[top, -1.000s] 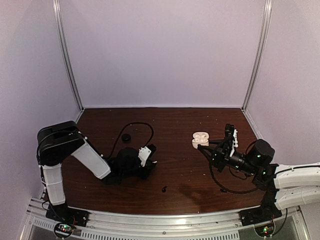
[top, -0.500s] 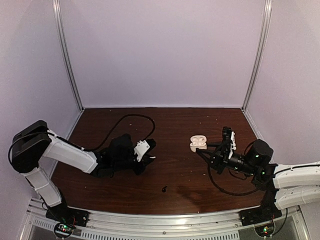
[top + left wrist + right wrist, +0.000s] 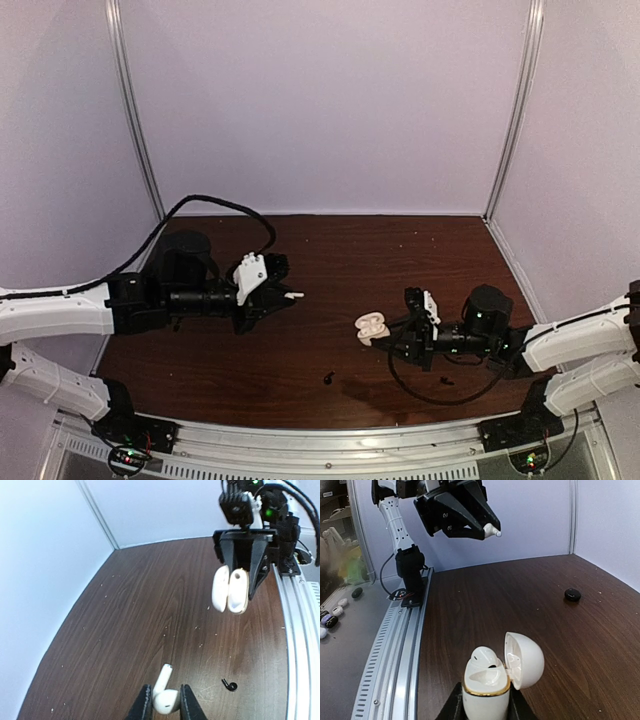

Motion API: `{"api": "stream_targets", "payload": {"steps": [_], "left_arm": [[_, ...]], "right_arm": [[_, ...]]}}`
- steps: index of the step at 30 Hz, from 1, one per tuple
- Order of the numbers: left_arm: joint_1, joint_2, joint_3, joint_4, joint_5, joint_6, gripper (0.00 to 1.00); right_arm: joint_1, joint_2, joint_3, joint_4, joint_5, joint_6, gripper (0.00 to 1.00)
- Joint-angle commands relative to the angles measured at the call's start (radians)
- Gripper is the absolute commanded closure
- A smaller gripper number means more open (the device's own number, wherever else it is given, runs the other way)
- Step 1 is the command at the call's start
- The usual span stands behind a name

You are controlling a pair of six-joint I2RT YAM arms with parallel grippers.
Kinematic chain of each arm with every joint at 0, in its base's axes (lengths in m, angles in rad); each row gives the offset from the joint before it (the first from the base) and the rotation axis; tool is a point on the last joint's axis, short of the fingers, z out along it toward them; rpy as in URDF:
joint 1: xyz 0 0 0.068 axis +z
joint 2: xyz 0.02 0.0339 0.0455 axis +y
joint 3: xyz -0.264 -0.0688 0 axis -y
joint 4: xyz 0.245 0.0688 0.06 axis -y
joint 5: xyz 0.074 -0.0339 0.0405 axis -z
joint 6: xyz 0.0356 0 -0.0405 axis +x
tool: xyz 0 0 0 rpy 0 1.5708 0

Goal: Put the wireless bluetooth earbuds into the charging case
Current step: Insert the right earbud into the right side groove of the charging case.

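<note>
My left gripper is shut on a glossy white earbud, stem pointing forward, held above the table. My right gripper is shut on the white charging case, upright with its lid open to the back. One white earbud sits in the case; the slot beside it shows empty. The case also shows in the left wrist view, facing my left gripper across a gap. A black earbud lies on the table between the arms, near the front.
A small black rounded object lies on the wooden table far behind the case. Grey walls stand close on the left, back and right. A metal rail runs along the front edge.
My left arm has lifted off the table with the white earbud. My right gripper has carried the open case left and nearer the front.
</note>
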Motion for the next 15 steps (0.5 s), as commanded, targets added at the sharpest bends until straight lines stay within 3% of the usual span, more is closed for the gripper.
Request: {"api": "stream_targets", "payload": {"steps": [1, 8, 15], "left_arm": [[-0.047, -0.014, 0.085, -0.178, 0.042, 0.116, 0.91], [-0.104, 0.014, 0.159, -0.240, 0.081, 0.185, 0.92], [-0.161, 0.078, 0.219, -0.304, 0.070, 0.262, 0.93]], "right_arm": [[-0.006, 0.068, 0.063, 0.047, -0.173, -0.019, 1.00], [-0.002, 0.206, 0.136, 0.051, -0.313, 0.002, 1.00], [0.021, 0.270, 0.204, 0.011, -0.359, 0.004, 1.00]]}}
